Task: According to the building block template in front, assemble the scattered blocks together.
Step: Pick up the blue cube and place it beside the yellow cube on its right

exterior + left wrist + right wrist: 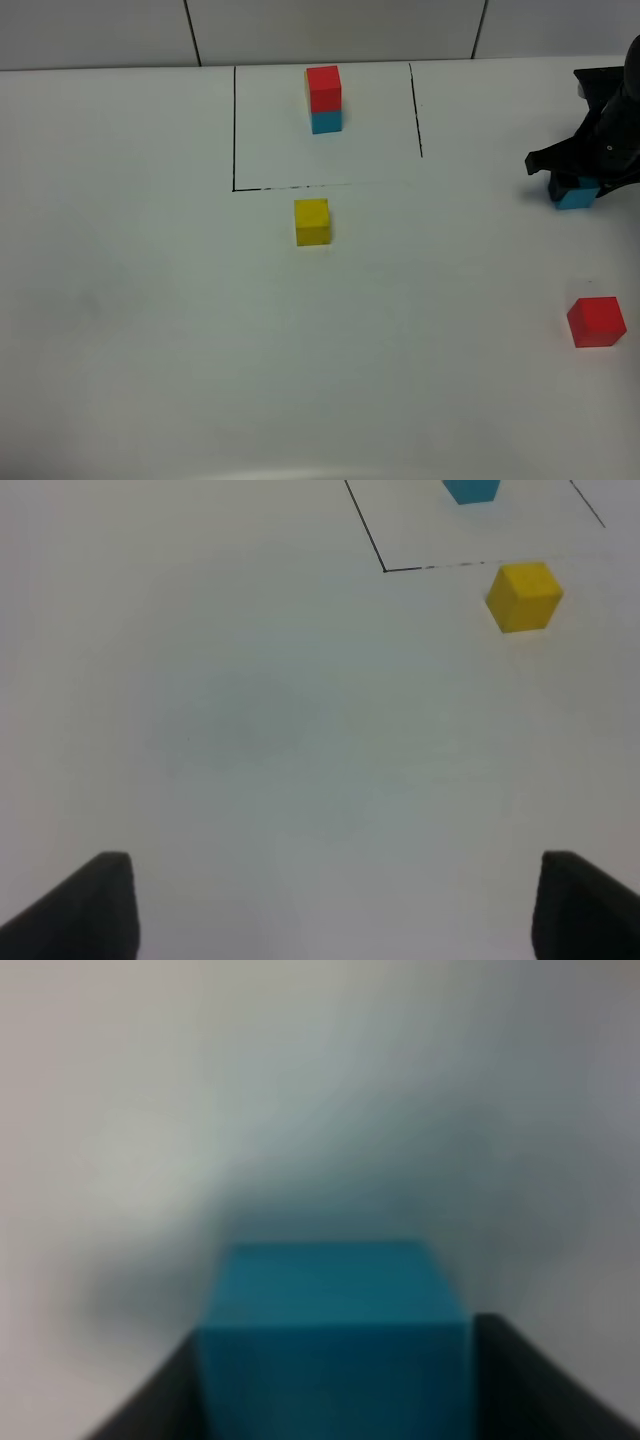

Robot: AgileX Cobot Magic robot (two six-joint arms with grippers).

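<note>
Building block template point(323, 100), a red cube stacked on a cyan one with a thin yellow sliver at its left edge, stands inside a black-line outline point(234, 130) drawn on a plain white tabletop point(150, 300), seen from high above. Grey wall panels point(330, 30) with dark seams run behind the tabletop. A yellow block point(312, 221) sits just outside the outline's near line. Far to the right, the right claw point(573, 186) is down over a cyan block point(577, 196). A red block point(597, 322) lies well apart from it, nearer the camera.

Left wrist view: the left claw point(335, 880) hangs released, its dark fingers point(95, 910) spread wide over bare tabletop. The yellow block lies beyond, near the outline's corner.

Right wrist view, blurred: the right claw is clenched on the cyan block, a dark finger against each side.
</note>
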